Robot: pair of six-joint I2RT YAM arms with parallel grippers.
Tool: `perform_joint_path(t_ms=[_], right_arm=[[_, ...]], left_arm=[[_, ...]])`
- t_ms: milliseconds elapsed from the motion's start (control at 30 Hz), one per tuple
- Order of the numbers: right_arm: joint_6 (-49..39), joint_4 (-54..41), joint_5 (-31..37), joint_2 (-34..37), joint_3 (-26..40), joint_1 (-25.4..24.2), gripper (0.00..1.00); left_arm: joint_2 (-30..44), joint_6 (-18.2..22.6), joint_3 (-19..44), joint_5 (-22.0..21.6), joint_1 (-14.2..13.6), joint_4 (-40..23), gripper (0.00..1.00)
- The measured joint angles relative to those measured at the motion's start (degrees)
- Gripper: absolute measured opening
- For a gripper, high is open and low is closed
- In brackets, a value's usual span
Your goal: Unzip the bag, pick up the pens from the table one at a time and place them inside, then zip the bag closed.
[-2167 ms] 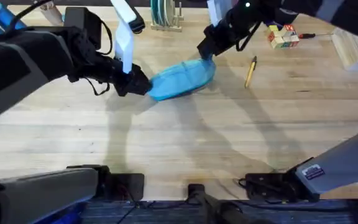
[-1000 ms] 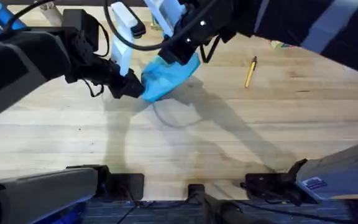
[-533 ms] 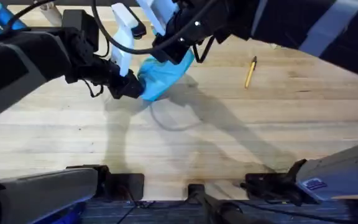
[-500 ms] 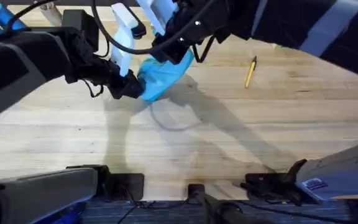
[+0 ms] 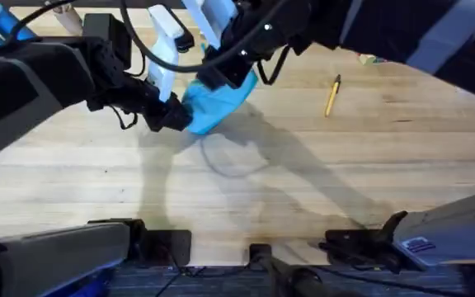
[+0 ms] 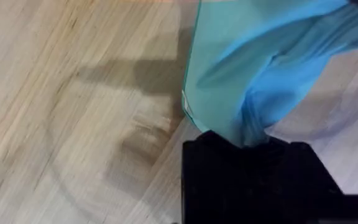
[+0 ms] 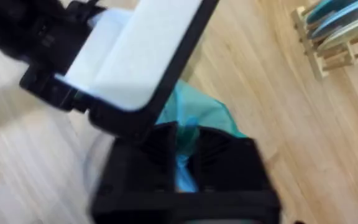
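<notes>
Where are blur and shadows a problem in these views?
Overhead: both arms rise near the camera, large, dark and soft-edged; their shadows fall across the table below the bag; the pen stays crisp. Left wrist: bag sharp enough, a shadow band on the wood beside it. Right wrist: motion-smeared throughout, bag barely defined.

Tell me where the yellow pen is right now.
In the overhead view the yellow pen lies alone on the table, right of centre toward the far edge, clear to the right of the bag that both end effectors hold.
</notes>
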Motion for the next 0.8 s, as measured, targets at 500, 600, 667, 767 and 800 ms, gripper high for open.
perform_joint_path(t_ms=[500, 600, 667, 767, 800], right_arm=[[0.2, -8.9, 14.1, -0.2, -0.3, 1.1, 0.995], [0.1, -9.4, 19.5, -1.0, -0.3, 1.6, 0.996], [0.0, -9.3, 22.1, -2.1, -0.3, 1.5, 0.996], [0.0, -9.3, 24.6, -4.5, -0.3, 0.6, 0.996], [0.0, -9.3, 25.9, -6.1, -0.3, -0.9, 0.996]], left_arm=[[0.0, 0.0, 0.1, 5.6, -0.2, 2.2, 0.042], [0.0, 0.0, 0.3, 6.1, -0.8, 2.1, 0.042], [0.0, 0.0, 0.3, 6.1, -0.8, 2.0, 0.042], [0.0, 0.0, 0.3, 6.1, -0.8, 2.0, 0.042], [0.0, 0.0, 0.3, 6.1, -0.8, 2.0, 0.042]])
